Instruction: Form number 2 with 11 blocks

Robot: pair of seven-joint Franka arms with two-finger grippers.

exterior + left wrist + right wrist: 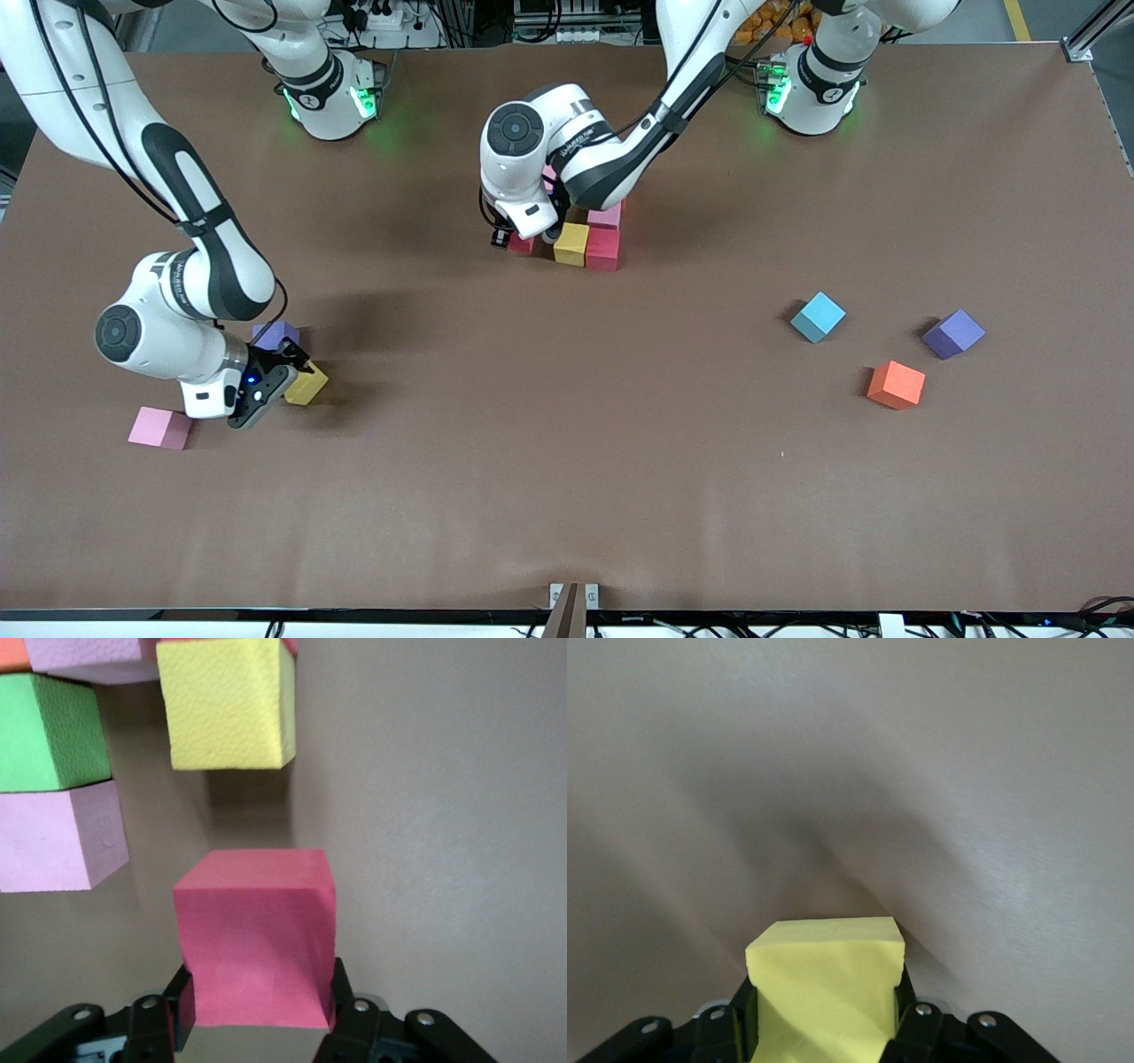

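Gripping a yellow block (826,979) near a pink block (160,428) at its own end of the table, the right gripper (270,383) is clamped, while the left gripper (257,1010) pinches a red block (255,935) beside the part-built number 2 (586,244) mid-table, toward the bases.

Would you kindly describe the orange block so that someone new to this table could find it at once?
Look toward the left arm's end of the table, where three loose cubes lie apart from one another. The orange block is the one nearest the front camera, with the sky-blue block and the purple block both farther from it. It is the only orange cube lying loose there.
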